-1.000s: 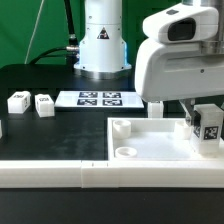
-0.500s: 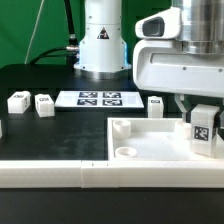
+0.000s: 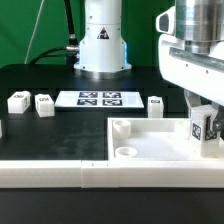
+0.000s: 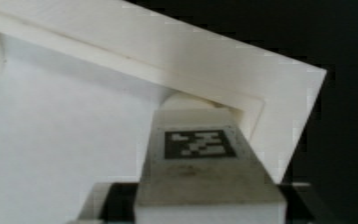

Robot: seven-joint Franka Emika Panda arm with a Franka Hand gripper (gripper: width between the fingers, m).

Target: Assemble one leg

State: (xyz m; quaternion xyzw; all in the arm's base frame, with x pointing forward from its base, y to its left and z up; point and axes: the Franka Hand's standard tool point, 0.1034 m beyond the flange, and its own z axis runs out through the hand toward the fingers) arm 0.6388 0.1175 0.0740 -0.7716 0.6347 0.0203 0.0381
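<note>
1. The black table (image 3: 40,80) takes up most of the exterior view. The wrist view only catches a dark wedge of it (image 4: 327,30) past the panel's edge.
2. The big white panel (image 3: 150,150) lies flat at the front. The exterior view shows its raised rim, a round socket (image 3: 127,153) near the front and a little stub in the corner behind it. The wrist view only gets one corner of the panel (image 4: 87,110), where two rim walls meet.
3. The arm's white base (image 3: 102,40) stands at the back, and only the exterior view shows it.
4. The marker board (image 3: 100,98) lies flat in front of the base, again only in the exterior view.
5. The gripper (image 3: 203,118) hangs over the panel at the exterior view's right, clamped on the leg. In the wrist view (image 4: 197,190) its grey jaws hug the leg's sides.
6. The leg (image 3: 200,130) is held upright with its tag facing the camera. The wrist view puts its far end (image 4: 201,140) right in that panel corner, by the rim. I can't tell whether it's touching the panel.
7. Four small white blocks sit loose on the table, three at the exterior view's left (image 3: 18,101) (image 3: 44,104) and one just behind the panel (image 3: 156,105). The wrist view doesn't show them.
</note>
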